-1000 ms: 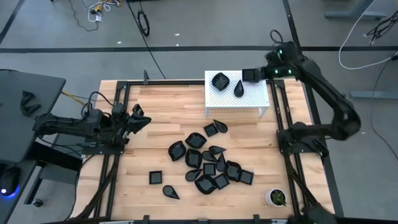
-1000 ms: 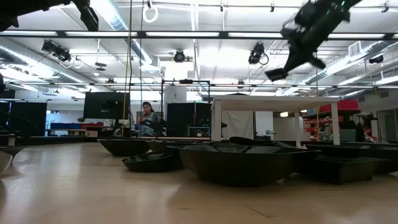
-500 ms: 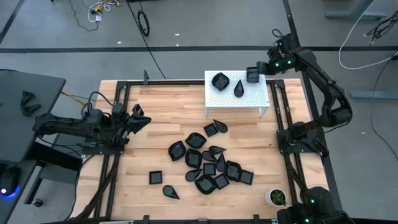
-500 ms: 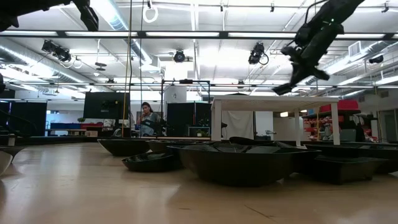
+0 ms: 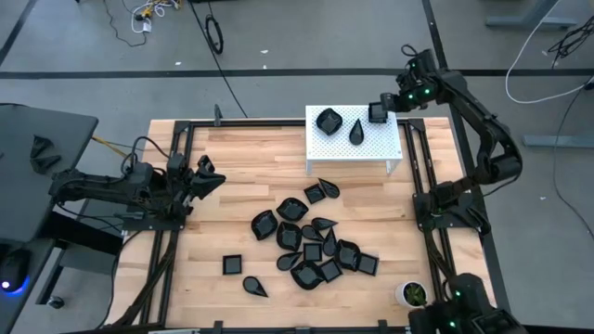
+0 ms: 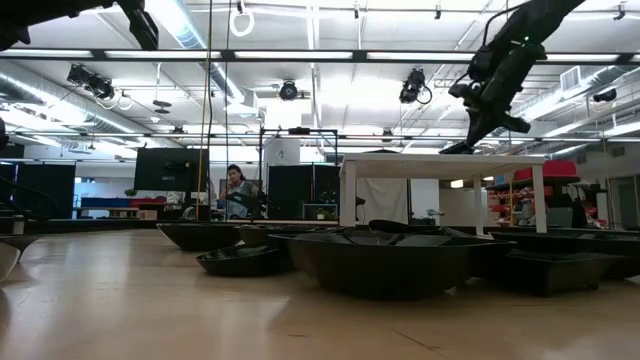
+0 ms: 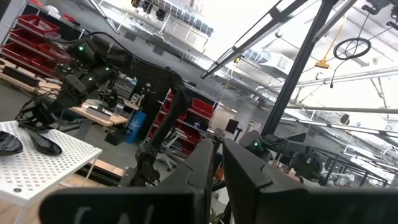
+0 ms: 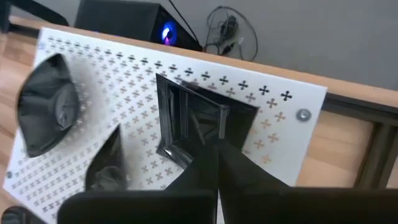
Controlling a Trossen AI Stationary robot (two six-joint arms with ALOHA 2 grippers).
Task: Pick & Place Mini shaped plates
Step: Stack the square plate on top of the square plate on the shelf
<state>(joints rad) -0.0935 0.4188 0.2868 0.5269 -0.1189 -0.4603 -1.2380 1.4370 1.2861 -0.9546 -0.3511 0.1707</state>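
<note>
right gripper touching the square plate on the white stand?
Touching. The right wrist view shows the right gripper with its fingers shut on the near rim of the square plate, held tilted over the white stand.

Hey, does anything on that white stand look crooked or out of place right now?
Yes. The square plate at the white stand's right end is tipped up on edge, not lying flat, pinched by the right end effector. The round plate and teardrop plate beside it lie flat. Nothing looks spilled or broken.
</note>
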